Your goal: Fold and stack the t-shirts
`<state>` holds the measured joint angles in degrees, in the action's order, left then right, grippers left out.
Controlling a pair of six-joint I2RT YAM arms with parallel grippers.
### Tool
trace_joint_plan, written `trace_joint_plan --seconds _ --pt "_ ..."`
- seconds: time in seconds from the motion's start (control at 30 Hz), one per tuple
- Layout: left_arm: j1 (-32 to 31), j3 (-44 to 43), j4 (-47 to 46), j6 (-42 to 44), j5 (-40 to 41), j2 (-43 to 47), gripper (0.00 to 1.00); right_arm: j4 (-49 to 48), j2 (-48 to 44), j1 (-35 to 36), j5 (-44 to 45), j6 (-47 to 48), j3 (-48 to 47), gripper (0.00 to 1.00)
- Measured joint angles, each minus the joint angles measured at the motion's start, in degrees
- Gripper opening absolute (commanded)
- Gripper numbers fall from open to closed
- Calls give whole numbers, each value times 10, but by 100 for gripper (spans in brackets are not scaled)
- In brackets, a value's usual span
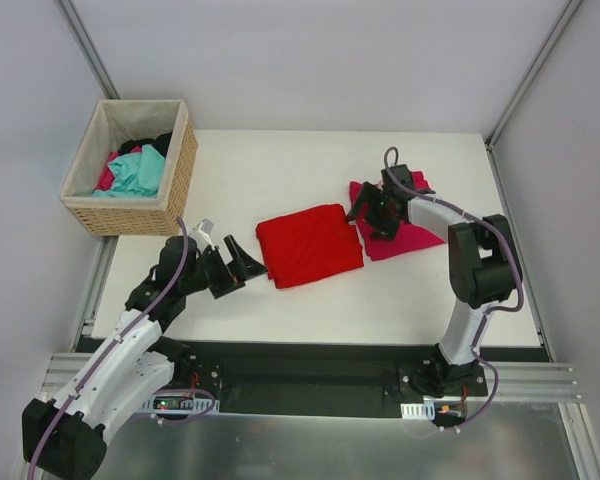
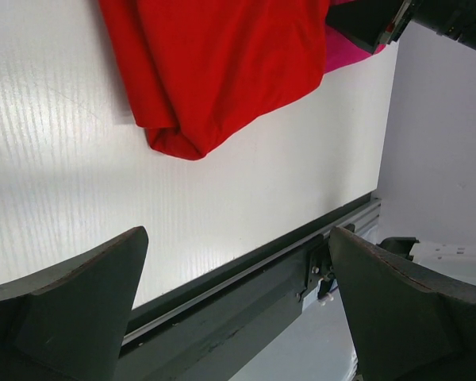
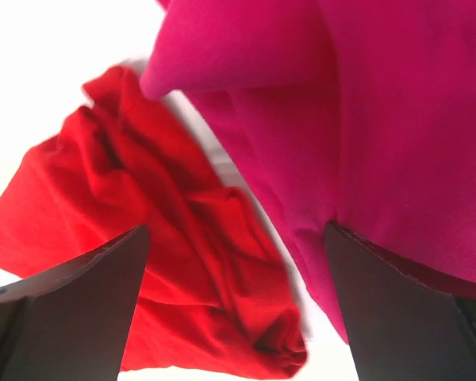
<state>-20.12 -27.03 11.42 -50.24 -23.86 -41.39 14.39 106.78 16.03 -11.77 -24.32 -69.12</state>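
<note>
Red t-shirt [image 1: 309, 244] folded, pink t-shirt [image 1: 412, 240] just beside; left jaws, right jaws spread wide, holding nothing.

The red t-shirt [image 1: 309, 244] at frame centre is plain bright red, and the t-shirt [image 1: 402, 243] to its right is plain magenta-pink. At upper left, a tan woven basket [image 1: 183, 165] holds teal, pink and black cloth [image 1: 140, 172]. The table [image 1: 280, 160] is white.

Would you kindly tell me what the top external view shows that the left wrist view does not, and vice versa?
Top external only: the wicker basket of clothes, and most of the magenta t-shirt with the right gripper over it. Left wrist only: a close look at the red t-shirt's bulging corner fold, and the left gripper's open fingers holding nothing. Both: red t-shirt, white table, some magenta cloth.
</note>
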Motion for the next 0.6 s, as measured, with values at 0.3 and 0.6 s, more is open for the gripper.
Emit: trace_joint_plan --seconds 0.3,0.6 --pt "0 0 52 2 10 49 98 32 -5 54 37 -10 -18 97" --pt "0 -19 74 5 21 41 98 132 -152 72 122 23 -99 97"
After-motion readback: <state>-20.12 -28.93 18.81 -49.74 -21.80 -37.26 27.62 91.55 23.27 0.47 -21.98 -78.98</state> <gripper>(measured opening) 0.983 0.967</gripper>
